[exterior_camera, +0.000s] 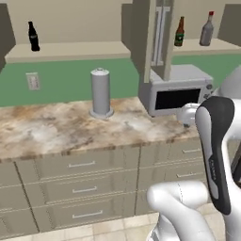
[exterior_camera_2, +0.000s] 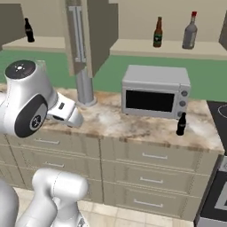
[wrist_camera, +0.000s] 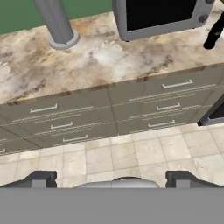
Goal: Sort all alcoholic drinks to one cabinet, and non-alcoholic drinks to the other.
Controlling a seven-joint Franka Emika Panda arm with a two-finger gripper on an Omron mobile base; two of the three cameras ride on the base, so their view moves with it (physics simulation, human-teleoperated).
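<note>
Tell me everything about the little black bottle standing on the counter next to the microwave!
The little black bottle is all dark, with a curvy body, a thin neck and a faint pale band round its middle. It stands upright on the speckled stone counter, just off the right front corner of the grey microwave, near the counter's right end beside the stove. Nothing holds it. In the hand view it peeks in at the top right.

Mottled stone-look counter [exterior_camera_2: 111, 122], brushed metal microwave [exterior_camera_2: 156, 91], glossy black cola bottle [exterior_camera_2: 181, 124], translucent grey bottle [exterior_camera_2: 190, 32].
</note>
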